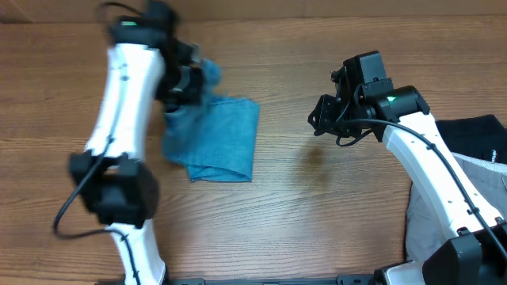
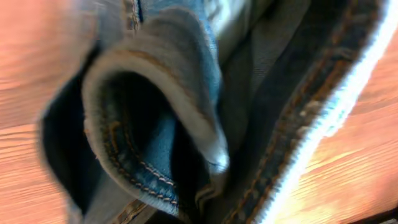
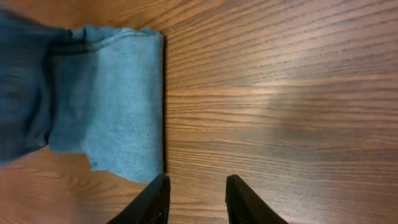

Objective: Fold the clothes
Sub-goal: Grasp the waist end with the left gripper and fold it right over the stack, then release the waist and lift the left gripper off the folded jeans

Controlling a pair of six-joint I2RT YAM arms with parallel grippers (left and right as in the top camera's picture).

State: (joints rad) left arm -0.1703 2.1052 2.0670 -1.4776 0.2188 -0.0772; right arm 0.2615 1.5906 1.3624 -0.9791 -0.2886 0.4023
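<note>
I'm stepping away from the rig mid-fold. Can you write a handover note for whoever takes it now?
Left gripper: blurred at the jeans' upper edge, so I cannot tell its grip.
Right gripper: open, empty, over bare table beside the jeans.
Jeans: compact folded bundle, left of centre.
Done: mostly folded, it seems.
Left: probably tidy the bunched upper corner, then release.
</note>
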